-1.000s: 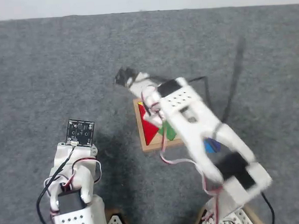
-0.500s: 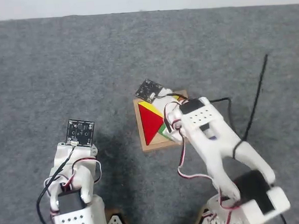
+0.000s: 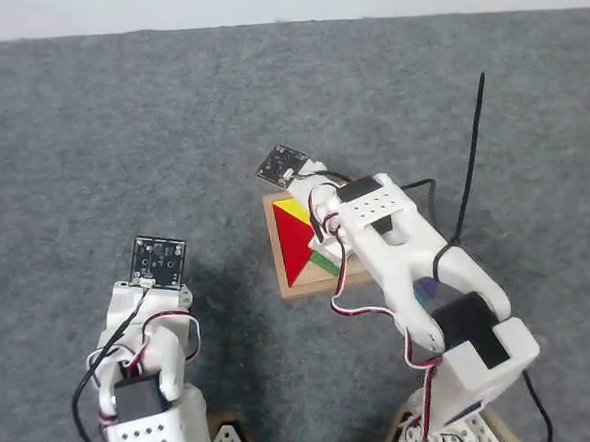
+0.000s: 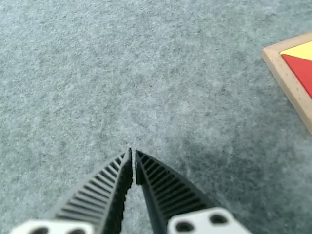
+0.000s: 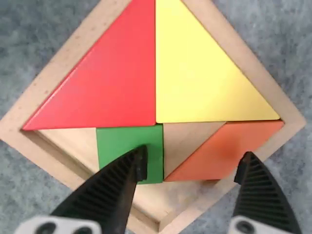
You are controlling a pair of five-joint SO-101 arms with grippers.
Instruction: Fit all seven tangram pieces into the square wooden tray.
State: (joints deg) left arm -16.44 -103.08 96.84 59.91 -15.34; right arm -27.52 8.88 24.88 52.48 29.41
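Motion belongs to the right arm (image 3: 397, 245) alone. A second ago it stretched past the far edge of the tray (image 3: 304, 284); it has since drawn back, and its wrist now sits above the tray. The left arm has not shifted.

The right claw (image 5: 192, 165) hangs over the tray spread wide and carrying nothing. One fingertip lies over the edge of the green square (image 5: 122, 141), though I cannot tell whether it touches. The left claw (image 4: 133, 161) is closed to a thin slit, empty, low over the tabletop (image 3: 119, 122) with the tray's corner off to one side.

This looks like a pause between placements. Four pieces sit in the tray, bare wood shows where three more should go, and the next one has yet to be fetched. A bluish patch (image 3: 425, 291) beside the right arm may be a loose piece, but it is too hidden to tell.

The tray (image 5: 66, 63) is pale raw wood with a raised square rim. The red triangle (image 5: 112, 83) and yellow triangle (image 5: 200, 78) are large, flat and smoothly painted, and they meet along a straight seam. Below them sit the green square and a slanted orange piece (image 5: 219, 151), with a triangular gap between them. The tabletop is covered in grey, fuzzy, felt-like fabric, and the claw fingers are black ribbed plastic.
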